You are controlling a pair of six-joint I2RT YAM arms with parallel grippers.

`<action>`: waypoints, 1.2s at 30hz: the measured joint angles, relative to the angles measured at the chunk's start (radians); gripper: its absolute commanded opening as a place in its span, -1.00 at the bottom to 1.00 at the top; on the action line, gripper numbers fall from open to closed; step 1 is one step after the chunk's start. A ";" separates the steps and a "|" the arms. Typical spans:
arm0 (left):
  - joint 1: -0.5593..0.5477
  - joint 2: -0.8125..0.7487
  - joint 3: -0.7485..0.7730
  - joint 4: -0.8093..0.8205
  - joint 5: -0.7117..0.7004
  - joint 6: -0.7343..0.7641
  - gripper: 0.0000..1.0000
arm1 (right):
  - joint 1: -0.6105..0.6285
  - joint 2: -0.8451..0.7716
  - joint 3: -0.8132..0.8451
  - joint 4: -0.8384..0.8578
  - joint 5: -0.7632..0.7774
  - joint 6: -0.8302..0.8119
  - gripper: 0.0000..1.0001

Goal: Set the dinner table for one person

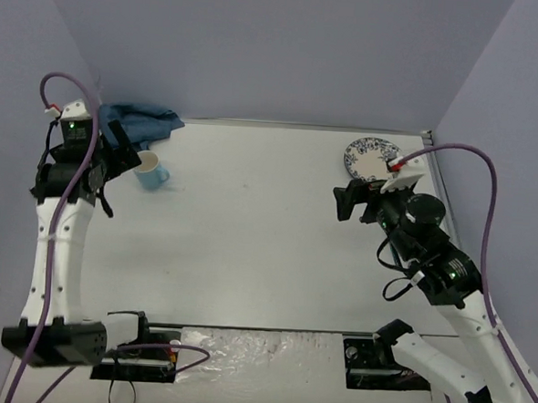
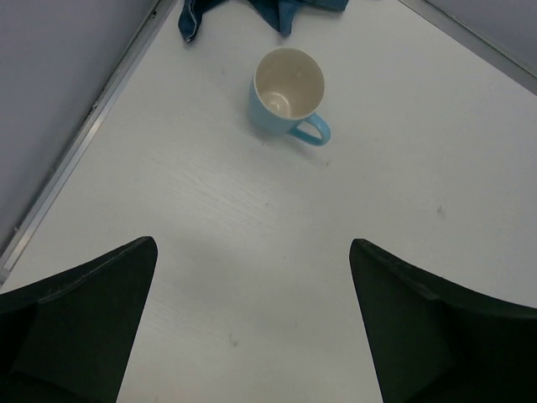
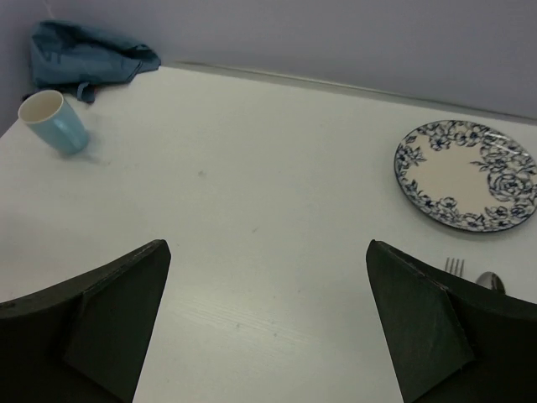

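The jaws of the left arm [image 1: 52,243] stand wide apart with nothing between them, and bare white surface shows in the gap. Just ahead of them we see a light blue ceramic mug with a cream inside [image 2: 288,88], upright, its handle turned away from the side wall. Beyond the mug a crumpled dark blue cloth [image 2: 277,10] lies in the far left corner, near the mug but not touching it. The jaws of the right arm [image 1: 460,359] are wide apart too and hold nothing. Ahead of them and to the right we see a round plate with a blue floral rim [image 3: 466,175] lying flat; nearer, the tines of a silver fork [image 3: 454,266] and the tip of a silver spoon [image 3: 491,281] peep out beside the right-hand jaw. All of these rest on the large plain white matte rectangular worktop [image 1: 258,237], which fills the space between the walls, with mug and plate well apart at its far left and far right.
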State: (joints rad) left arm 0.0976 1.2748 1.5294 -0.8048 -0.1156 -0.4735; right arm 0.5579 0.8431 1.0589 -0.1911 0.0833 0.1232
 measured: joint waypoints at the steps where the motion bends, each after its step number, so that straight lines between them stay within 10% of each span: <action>1: 0.009 0.072 0.025 0.049 -0.002 -0.001 0.94 | 0.000 0.032 0.001 0.001 -0.019 0.003 1.00; 12: 0.154 0.719 0.325 0.401 0.042 -0.029 0.94 | 0.000 0.268 0.035 0.012 -0.131 0.007 1.00; 27: 0.184 1.195 0.628 0.632 0.151 -0.005 0.94 | 0.001 0.365 0.027 0.017 -0.344 0.060 1.00; 30: 0.184 1.250 0.682 0.646 0.153 -0.005 0.69 | 0.005 0.385 0.023 0.018 -0.368 0.068 1.00; 36: 0.184 1.317 0.732 0.683 0.167 -0.012 -0.53 | 0.007 0.418 0.021 0.017 -0.382 0.084 0.99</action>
State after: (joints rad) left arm 0.2820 2.5919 2.2612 -0.1217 0.0516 -0.4854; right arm 0.5648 1.2614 1.0798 -0.1738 -0.2991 0.2068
